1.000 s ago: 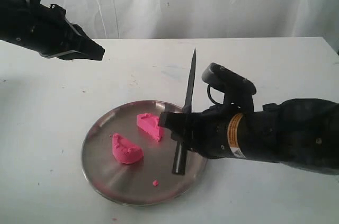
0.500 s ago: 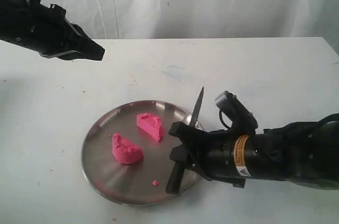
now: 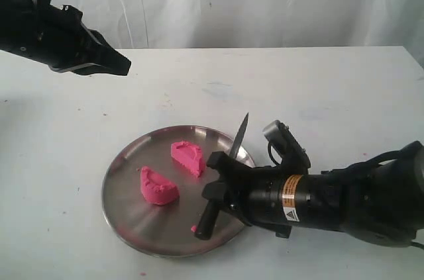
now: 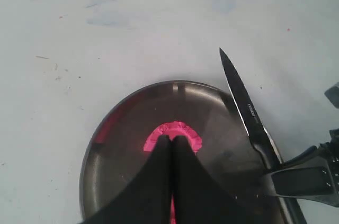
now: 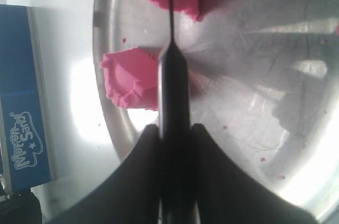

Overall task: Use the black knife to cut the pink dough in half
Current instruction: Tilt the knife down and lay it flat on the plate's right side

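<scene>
The pink dough (image 3: 173,171) is lying in two half-moon pieces on the steel plate (image 3: 126,208), which is sitting on the white table (image 3: 331,88). One piece (image 3: 187,157) is resting toward the far side of the plate, the other (image 3: 158,186) nearer the front left; the two are lying apart. One tiny pink crumb (image 3: 194,229) is showing just beside the knife handle's butt end.

The right gripper (image 3: 215,190) is clamping the black knife (image 3: 225,171) by its handle, jaws closed on it. The knife is tilting over the plate's right portion, its tip pointing up and away, its blade standing beside the farther piece without touching it in the exterior view.

The left gripper (image 3: 122,65) is hovering high over the table's far left, well apart from the plate, its fingers (image 4: 169,176) pressed together on nothing. In the right wrist view, one blue box (image 5: 24,97) printed "Motion Sand" is standing beyond the plate's rim.
</scene>
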Available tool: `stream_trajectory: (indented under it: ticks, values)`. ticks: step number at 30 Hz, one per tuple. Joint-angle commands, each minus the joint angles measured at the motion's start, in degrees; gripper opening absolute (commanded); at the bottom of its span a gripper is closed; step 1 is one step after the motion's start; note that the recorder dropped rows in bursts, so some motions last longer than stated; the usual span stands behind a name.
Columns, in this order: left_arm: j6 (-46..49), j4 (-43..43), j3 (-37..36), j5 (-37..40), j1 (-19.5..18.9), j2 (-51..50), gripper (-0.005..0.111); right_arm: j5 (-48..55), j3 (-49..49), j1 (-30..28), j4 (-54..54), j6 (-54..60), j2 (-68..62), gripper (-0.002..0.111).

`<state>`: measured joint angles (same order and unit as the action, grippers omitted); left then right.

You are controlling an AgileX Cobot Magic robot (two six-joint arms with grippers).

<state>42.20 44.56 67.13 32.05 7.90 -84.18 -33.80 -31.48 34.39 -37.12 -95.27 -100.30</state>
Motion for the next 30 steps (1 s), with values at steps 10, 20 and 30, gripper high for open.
stream_trajectory:
  ticks: [10,20,30]
  values:
    - [-0.01,1.14,-0.41,0.54,0.11,0.62,0.000,5.55,-2.80,-0.12,-2.46,0.37,0.06,0.000]
    - [-0.01,1.14,-0.41,0.54,0.11,0.62,0.000,3.16,-3.27,1.55,-3.38,-0.35,-3.81,0.000]
    - [-0.01,1.14,-0.41,0.54,0.11,0.62,0.000,3.64,-4.06,1.55,-3.53,-1.07,-5.03,0.002]
